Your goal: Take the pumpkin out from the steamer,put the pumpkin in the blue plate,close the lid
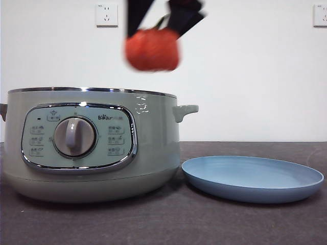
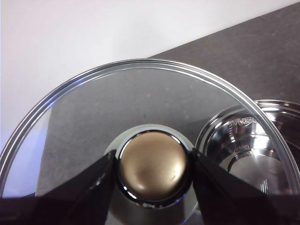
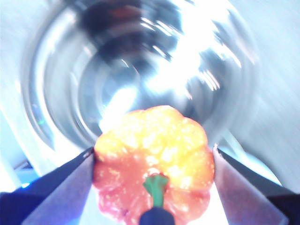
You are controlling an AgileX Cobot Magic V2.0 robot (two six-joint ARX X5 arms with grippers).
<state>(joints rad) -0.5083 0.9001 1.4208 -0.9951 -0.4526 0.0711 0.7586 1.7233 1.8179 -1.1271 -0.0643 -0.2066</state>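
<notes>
The right gripper [image 3: 154, 187] has its two black jaws pressed against either flank of the small ribbed orange-red toy pumpkin [image 1: 152, 49], green stem up between them, and in the front view it hangs in the air above the right part of the big round sage-green steamer pot [image 1: 92, 145], clear of the chrome rim. Under it the right wrist view shows the shiny steel bowl of the pot, blurred (the arm looks to be in motion). The job now, as I judge it, is to carry the fruit sideways over the pot's side handle, well above it, then lower it over the middle of the wide shallow light-blue plate [image 1: 253, 178], which sits on the dark table [image 1: 163, 224] just beside the pot, and release only when it is low, since a round toy may roll. The left gripper [image 2: 152, 171] grips the metallic knob of the domed glass lid [image 2: 93, 117], held off to the side of the open pot
</notes>
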